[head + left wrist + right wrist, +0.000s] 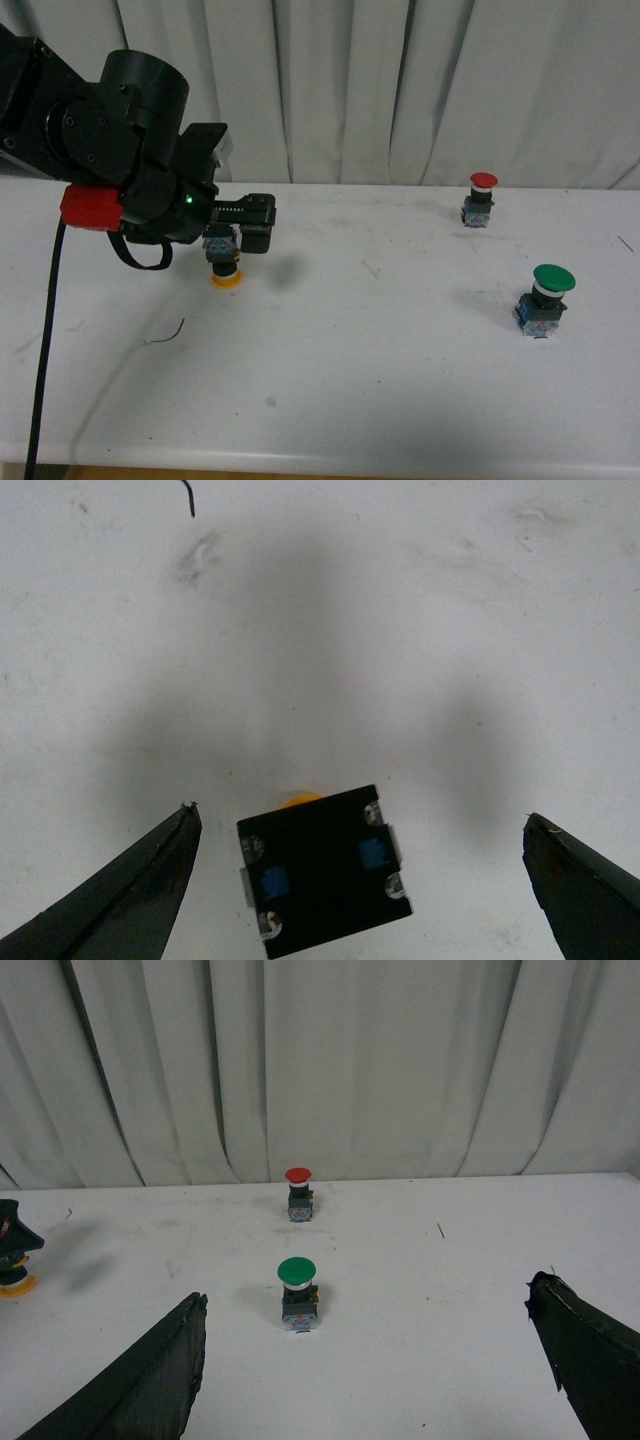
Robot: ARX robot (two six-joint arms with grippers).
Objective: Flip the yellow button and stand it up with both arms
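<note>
At the black two-fingered left gripper (360, 815): splayed wide, clasping nothing, with one tapered dark finger (140, 890) to each side of the yellow button (325, 875), a small push-button switch with a round yellow-orange cap and a dark blocky base. Touches it on neither side in the left wrist view; leaves bare surface in both gaps. Straddles rather than grips, then.

About the yellow button: stands upside down on the white tabletop (350, 380), cap flat on the surface, blocky base with blue parts and silvery screws turned up toward the wrist camera. Runs its long axis roughly vertical, in line with the approach from above, so offers the flat flanks of the base to the fingers. Sits slightly skewed against the line between the fingertips, and nearer one finger than the other; probably wants a small turn or shift before closing, to avoid pinching on corners.

At the black right gripper (367, 1292): likewise agape and empty, well apart from the yellow button, glimpsed only at the far edge of the right wrist view. Faces instead the green-capped push-button (297, 1295) and, beyond it, the red-capped push-button (298, 1192) near the white curtain (400, 1060). Absent from the front view. Falls to the left arm, judging by nearness, to lift first; calls for a long reach across from the right for the flip.
</note>
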